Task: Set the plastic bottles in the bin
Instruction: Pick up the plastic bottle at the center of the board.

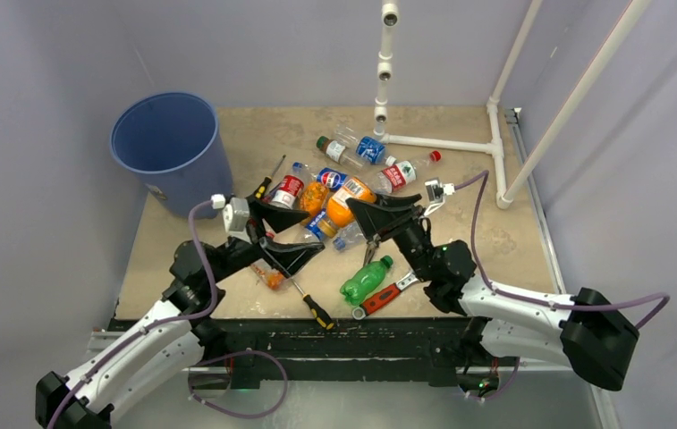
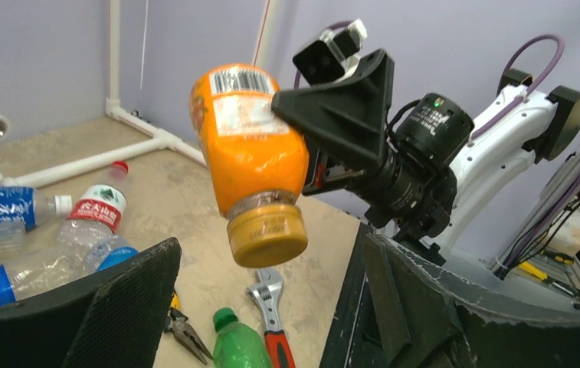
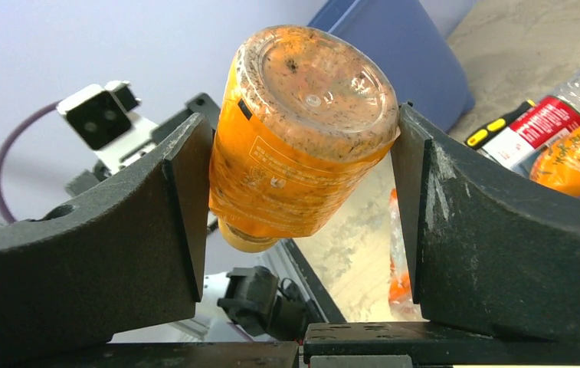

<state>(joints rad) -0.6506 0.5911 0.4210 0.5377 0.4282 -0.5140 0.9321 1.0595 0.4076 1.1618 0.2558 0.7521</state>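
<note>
Left wrist, orange bottle [image 2: 252, 153] in right hand [image 3: 302, 146]; wrench [image 2: 270, 307], green bottle [image 2: 234, 345] below

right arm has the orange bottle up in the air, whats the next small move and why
Probably ease the left gripper forward around the orange bottle at its cap end, for a handover. The right gripper holds it off the table, the left one is open and facing it, and the bin stands on the left arm's side.
</note>
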